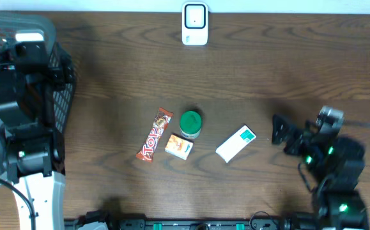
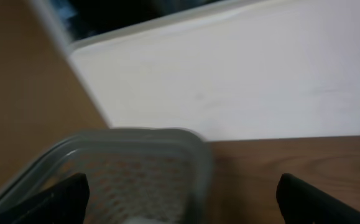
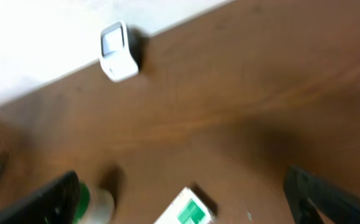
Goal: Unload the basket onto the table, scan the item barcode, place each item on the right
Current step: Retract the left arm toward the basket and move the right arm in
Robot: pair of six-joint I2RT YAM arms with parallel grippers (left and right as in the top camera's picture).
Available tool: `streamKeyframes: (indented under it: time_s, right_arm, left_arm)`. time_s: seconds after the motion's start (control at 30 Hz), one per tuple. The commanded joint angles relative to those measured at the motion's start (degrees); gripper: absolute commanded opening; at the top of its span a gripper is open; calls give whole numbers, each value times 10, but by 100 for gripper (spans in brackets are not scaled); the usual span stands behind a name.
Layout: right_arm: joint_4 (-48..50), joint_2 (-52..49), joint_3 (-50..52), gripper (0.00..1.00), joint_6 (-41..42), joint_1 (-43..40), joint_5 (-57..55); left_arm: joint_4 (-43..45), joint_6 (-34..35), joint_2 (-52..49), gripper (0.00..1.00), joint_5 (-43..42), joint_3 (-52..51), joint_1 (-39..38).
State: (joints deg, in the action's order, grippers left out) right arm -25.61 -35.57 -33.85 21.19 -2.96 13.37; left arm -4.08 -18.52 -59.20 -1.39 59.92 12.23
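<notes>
Four items lie mid-table: a red candy bar (image 1: 155, 135), a green-lidded jar (image 1: 190, 124), a small orange box (image 1: 179, 147) and a white box with green print (image 1: 236, 143). The white scanner (image 1: 194, 24) stands at the far edge, centre. My right gripper (image 1: 279, 130) hovers open just right of the white box. In its wrist view the right gripper (image 3: 183, 177) faces the white box (image 3: 187, 211), the jar (image 3: 91, 200) and the scanner (image 3: 117, 51). My left gripper (image 2: 183, 183) is open over the basket's corner, holding nothing.
A grey mesh basket (image 1: 57, 76) sits at the left edge under the left arm; its rim (image 2: 136, 138) fills the left wrist view below a white wall (image 2: 242, 81). Bare wooden tabletop (image 1: 268, 70) lies between the items and the scanner.
</notes>
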Motion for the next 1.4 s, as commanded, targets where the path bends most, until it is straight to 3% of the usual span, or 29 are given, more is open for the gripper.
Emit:
streamKeyframes:
  time_s: [0.0,0.17,0.53,0.83,1.07,1.2,1.37]
  right_arm:
    - [-65,-92,-131,99,-63,-1,12]
    - [-98,-147,-216,99,-63,-1,44]
    - [-102,-129,-232,99,-63,-1,116]
    - [-187,-138,-229,99,-60,-1,78]
    - [-247,-138,-229,99,-110,-1,217]
    - [-268,-138,-229,99,-113,-1,276]
    - [-297,-138,-229,99,-205,-1,396]
  left_arm:
    - [18,-9,27,96,-126,-16,2]
    - [31,16,45,96,-248,-16,0]
    - [29,17,172,96,-248,-16,-2]
    - [38,30,249,96,-247,-16,-28]
    - [37,47,290,96,-134,-16,-68]
    - [38,47,322,96,-128,-16,-69]
    - [48,59,374,96,-129,-16,-69]
